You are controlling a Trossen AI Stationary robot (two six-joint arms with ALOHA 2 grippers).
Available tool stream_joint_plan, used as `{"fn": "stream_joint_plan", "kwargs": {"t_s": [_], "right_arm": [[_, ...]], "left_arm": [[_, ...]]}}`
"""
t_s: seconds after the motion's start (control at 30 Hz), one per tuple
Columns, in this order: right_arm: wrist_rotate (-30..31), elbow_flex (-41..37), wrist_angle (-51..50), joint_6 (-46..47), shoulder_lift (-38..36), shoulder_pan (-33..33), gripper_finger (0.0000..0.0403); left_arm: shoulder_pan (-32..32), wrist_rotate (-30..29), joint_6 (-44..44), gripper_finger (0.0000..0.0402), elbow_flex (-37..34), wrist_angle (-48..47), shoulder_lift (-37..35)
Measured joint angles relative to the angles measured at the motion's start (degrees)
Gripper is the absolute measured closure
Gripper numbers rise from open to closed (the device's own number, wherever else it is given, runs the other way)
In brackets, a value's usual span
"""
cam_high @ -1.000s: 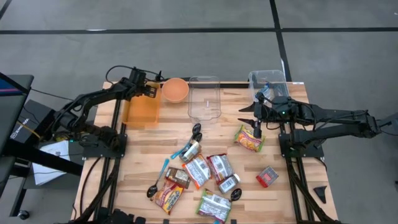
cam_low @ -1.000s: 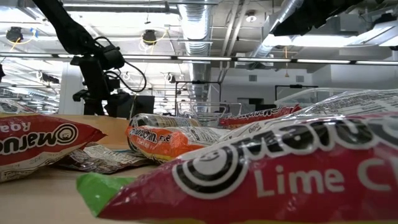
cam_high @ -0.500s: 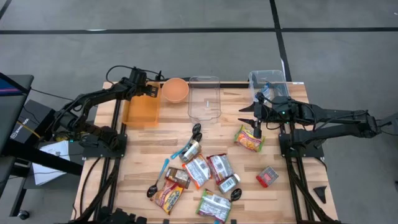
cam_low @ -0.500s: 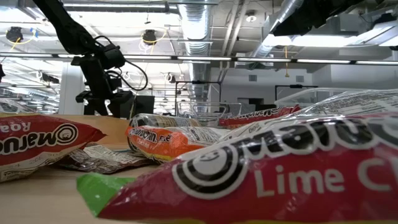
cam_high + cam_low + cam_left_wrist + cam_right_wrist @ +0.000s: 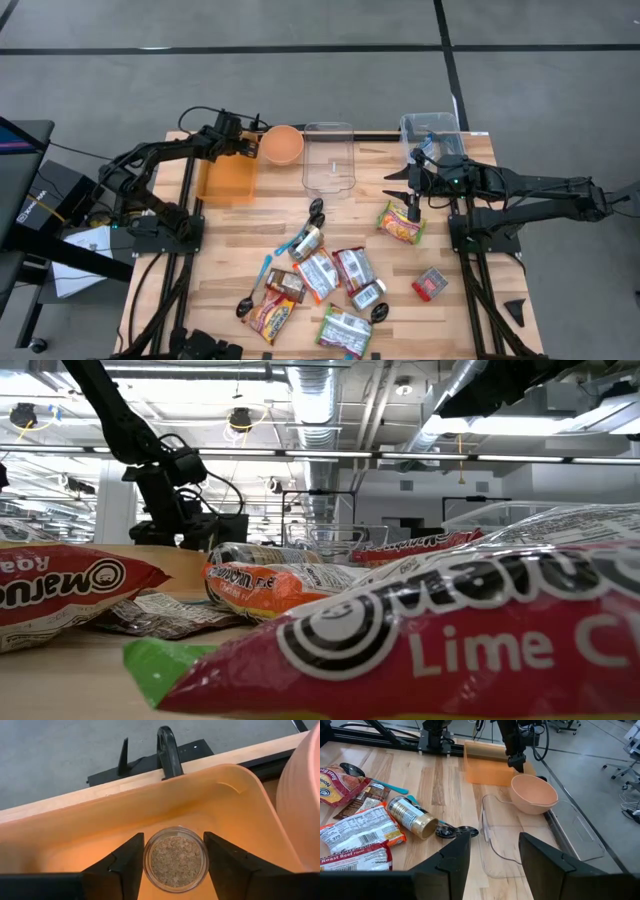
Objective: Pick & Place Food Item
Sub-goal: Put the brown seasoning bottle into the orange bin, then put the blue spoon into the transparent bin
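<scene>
We find the left gripper (image 5: 174, 862) lowered inside the orange bin (image 5: 75, 832) at the far left corner of the tabletop (image 5: 430, 250), its two fingers (image 5: 125, 860) spread on either side of a small round jar (image 5: 175, 859), right up against its sides. The jar stands upright on the bin floor, its long axis vertical and its clear lid toward the wrist camera; brown granules show through the lid, while its sides and any label are hidden. From above, the arm covers the jar completely. Just beside the bin sits a pink bowl (image 5: 283, 144), cut off at the wrist view's edge, then a clear tray (image 5: 328, 160). The right gripper (image 5: 492, 850) hangs part-open and empty over a noodle packet (image 5: 401, 223) on the right side. Packets, cans and spoons lie scattered across the middle.
</scene>
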Motion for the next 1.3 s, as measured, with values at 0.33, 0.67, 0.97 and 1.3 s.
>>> {"fn": "stream_joint_plan", "kwargs": {"t_s": [0.33,0.67,0.97,1.3], "right_arm": [[0.0,0.0,-0.1,0.0,0.0,0.0,0.0239],[0.0,0.0,-0.7,0.0,0.0,0.0,0.0239],[0.0,0.0,-0.9,0.0,0.0,0.0,0.0239],[0.0,0.0,-0.9,0.0,0.0,0.0,0.0239]], "left_arm": [[0.0,0.0,1.6,0.0202,0.0,0.0,-0.2],[0.0,0.0,1.9,0.0174,0.0,0.0,-5.7],[-1.7,9.4,2.3,0.0154,0.0,0.4,-16.4],[-11.6,50.7,17.8,0.0183,-2.7,1.5,-31.6]]}}
